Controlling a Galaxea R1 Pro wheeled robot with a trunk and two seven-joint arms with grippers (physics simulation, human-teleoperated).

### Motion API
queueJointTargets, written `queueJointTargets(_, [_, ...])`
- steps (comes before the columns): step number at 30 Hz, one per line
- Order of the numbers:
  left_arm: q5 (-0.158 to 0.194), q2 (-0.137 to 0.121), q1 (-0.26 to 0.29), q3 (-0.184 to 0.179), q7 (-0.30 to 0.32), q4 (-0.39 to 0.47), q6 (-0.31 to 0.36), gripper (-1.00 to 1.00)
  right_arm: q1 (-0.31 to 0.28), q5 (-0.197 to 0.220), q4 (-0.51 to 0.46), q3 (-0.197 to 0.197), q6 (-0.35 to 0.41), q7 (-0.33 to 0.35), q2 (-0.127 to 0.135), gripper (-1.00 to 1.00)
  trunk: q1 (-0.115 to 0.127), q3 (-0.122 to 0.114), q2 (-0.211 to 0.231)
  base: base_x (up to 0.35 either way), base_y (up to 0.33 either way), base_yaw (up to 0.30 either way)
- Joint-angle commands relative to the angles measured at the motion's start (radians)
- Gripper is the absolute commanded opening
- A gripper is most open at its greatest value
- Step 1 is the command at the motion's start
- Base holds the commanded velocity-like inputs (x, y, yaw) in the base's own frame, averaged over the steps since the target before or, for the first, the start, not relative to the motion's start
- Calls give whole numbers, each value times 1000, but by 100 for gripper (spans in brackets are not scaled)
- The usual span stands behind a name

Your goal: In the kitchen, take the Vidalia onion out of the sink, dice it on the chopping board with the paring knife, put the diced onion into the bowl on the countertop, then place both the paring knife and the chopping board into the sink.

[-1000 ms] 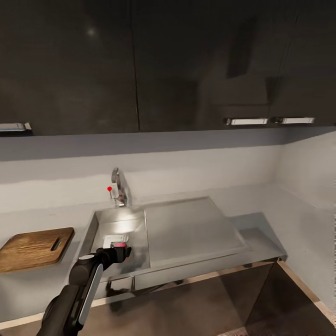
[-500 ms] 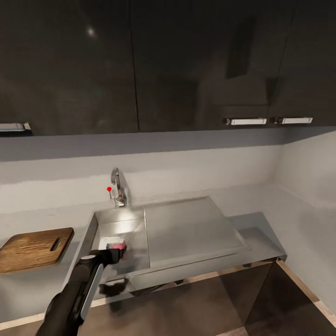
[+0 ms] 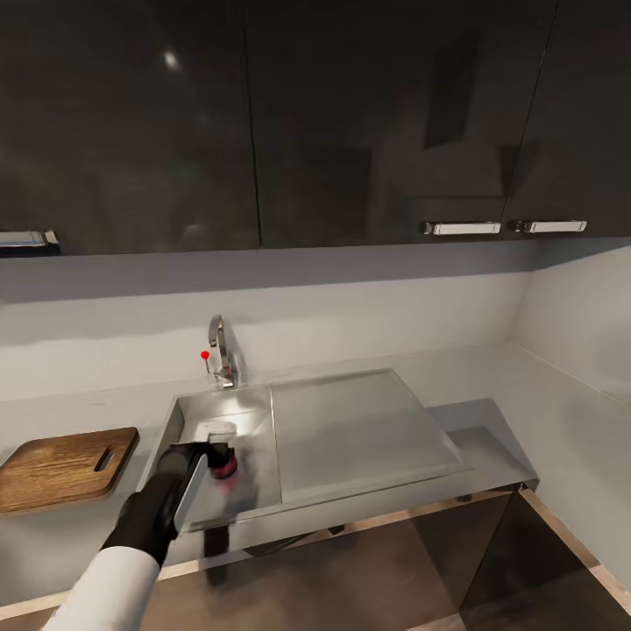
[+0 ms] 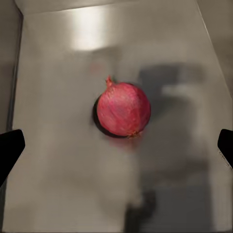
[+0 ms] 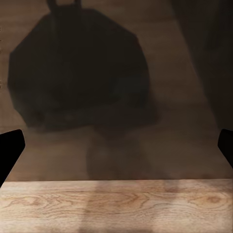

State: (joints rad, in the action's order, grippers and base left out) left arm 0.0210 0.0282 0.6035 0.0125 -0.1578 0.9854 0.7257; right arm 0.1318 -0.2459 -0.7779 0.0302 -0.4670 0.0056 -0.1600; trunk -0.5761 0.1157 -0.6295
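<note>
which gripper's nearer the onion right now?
Left. The left gripper hangs open right over the onion in the sink. The right gripper faces wood floor, no onion near.

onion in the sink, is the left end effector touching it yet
Apart. The left wrist view shows the onion lying on the sink floor, with the open left end effector's fingertips far out at either side.

a kitchen: steel sink (image 3: 230, 419), faucet (image 3: 221, 350), dark cabinets (image 3: 263, 123), grey countertop (image 3: 543, 421).
</note>
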Motion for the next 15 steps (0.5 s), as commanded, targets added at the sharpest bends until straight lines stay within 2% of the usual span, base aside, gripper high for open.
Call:
queueJointTargets(1, [3,1,12,1,-3,-15,5,100,0,-4,-1,-1,-1,1,0,100,0,2,-2,0,0,0])
queueJointTargets(4, [4,10,71,0,-3,-104,4,100,0,-4,-1,-1,-1,1,0,100,0,2,-2,0,0,0])
queueJointTargets(5, [2,23,112,0,-3,-174,2,100,0,-4,-1,-1,-1,1,-1,100,0,2,-2,0,0,0])
queueJointTargets(8, [1,28,153,0,-3,-235,-5,100,0,-4,-1,-1,-1,1,-1,100,0,2,-2,0,0,0])
queueJointTargets(15, [1,30,275,0,-5,-468,-89,100,0,-4,-1,0,-1,1,-1,100,0,2,-2,0,0,0])
